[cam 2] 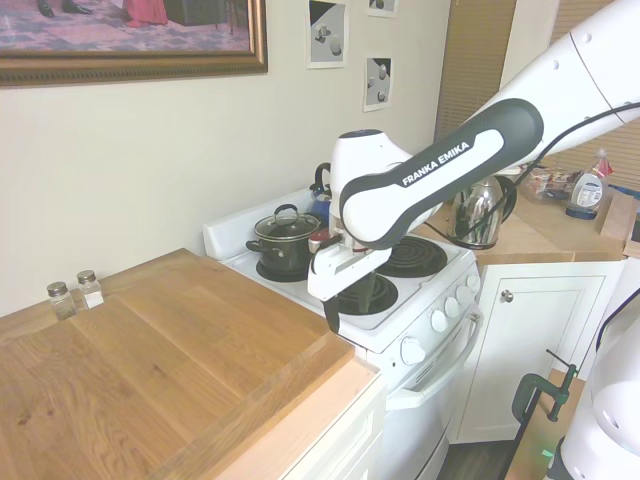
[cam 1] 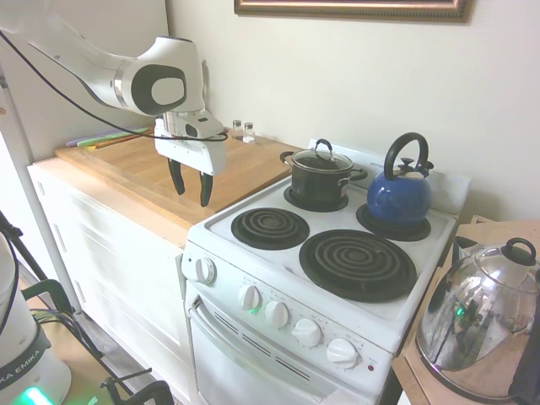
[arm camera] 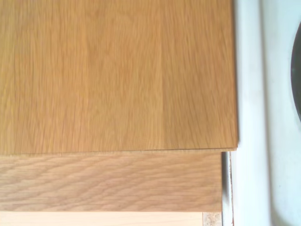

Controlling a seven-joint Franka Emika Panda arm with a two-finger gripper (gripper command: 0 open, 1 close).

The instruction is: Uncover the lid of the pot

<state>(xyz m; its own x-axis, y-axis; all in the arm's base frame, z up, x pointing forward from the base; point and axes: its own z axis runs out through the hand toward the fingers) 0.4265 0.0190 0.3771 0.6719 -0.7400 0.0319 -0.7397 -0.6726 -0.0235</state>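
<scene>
Lid (cam 1: pixel 321 157) and pot (cam 1: pixel 319 179) sit together on the stove's back burner nearest the wooden worktop (cam 1: pixel 152 164), the glass lid seated flat on the pot's rim with its black knob upright. That knob looks like the natural place to take hold, since the glass around it is smooth and domed. My hand (cam 1: pixel 191 186) hangs above the worktop's edge beside the stove (cam 1: pixel 287 253), well apart from the pot, fingers pointing down, spread fully and holding nothing. The wrist view shows only wood grain, the worktop's corner and a strip of white stove top, so the lid is not yet under me. A blue kettle (cam 1: pixel 400 196) stands on the other back burner, just beside the pot, so I judge that I should come at the knob from above rather than from that side, to keep clear of the kettle's handle. A steel kettle (cam 1: pixel 485 316) rests on the far counter, and two small shakers (cam 1: pixel 243 131) stand by the wall, both out of my way.
</scene>
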